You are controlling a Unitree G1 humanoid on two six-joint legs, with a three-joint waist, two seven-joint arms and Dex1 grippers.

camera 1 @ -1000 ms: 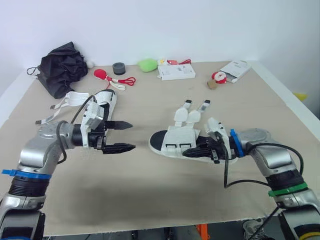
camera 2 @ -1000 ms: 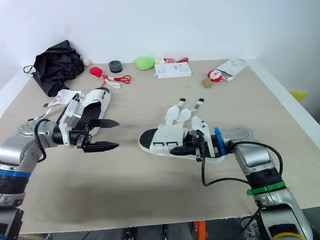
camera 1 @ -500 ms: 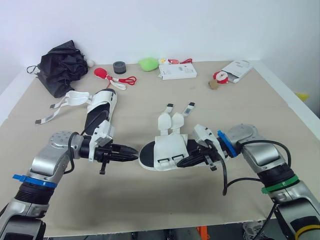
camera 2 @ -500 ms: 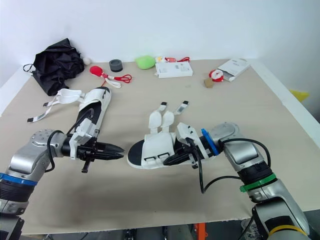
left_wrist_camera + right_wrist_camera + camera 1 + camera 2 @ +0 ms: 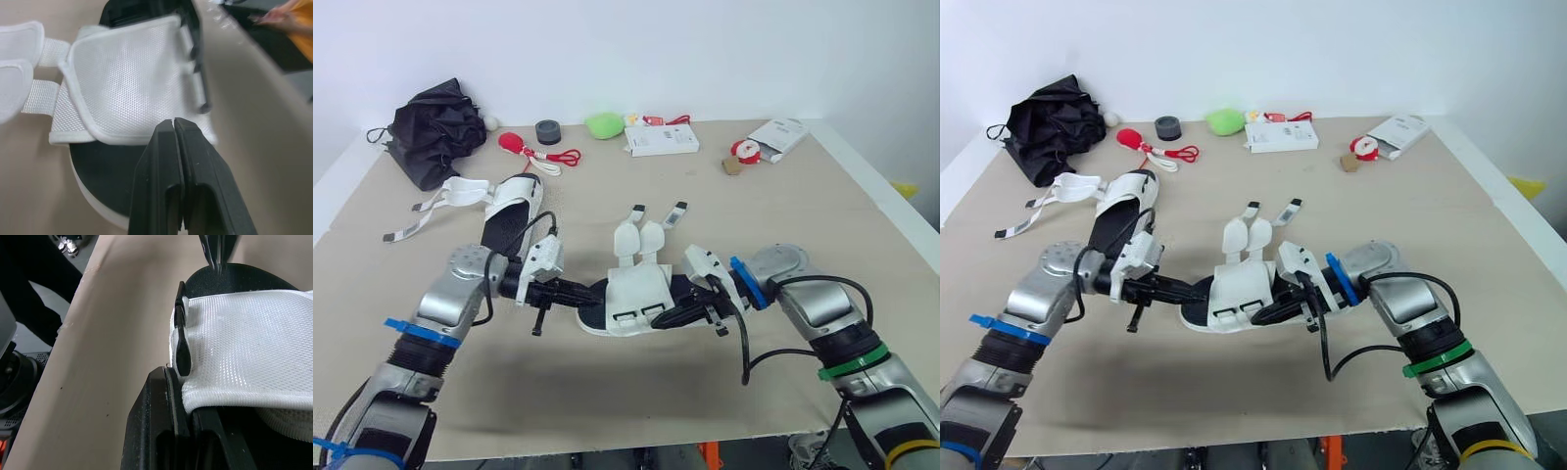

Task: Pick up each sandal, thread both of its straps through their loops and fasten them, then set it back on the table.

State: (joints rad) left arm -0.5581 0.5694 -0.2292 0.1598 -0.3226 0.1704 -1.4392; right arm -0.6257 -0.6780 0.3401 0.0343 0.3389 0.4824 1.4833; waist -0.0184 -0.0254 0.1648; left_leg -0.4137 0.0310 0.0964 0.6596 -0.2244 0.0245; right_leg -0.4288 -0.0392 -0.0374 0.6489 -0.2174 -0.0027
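Note:
A white sandal with a black sole (image 5: 641,289) lies mid-table, its two straps (image 5: 641,230) unfastened and spread toward the far side. My right gripper (image 5: 674,315) is shut on the sandal's near side, by the black loops (image 5: 182,352). My left gripper (image 5: 590,292) is shut; in the left wrist view its tips (image 5: 173,122) rest over the black footbed, against the rim of the mesh upper. A second matching sandal (image 5: 514,211) lies at the left, its straps (image 5: 435,204) trailing outward.
Along the far edge sit a black bag (image 5: 435,127), a red object with cord (image 5: 519,147), a grey roll (image 5: 547,131), a green object (image 5: 604,124), a white box (image 5: 660,141) and a white packet (image 5: 773,137). The table's front edge (image 5: 607,431) runs close below my arms.
My left gripper closed and moved right to the sandal's toe end. My right gripper slid the sandal to the left, toward the middle.

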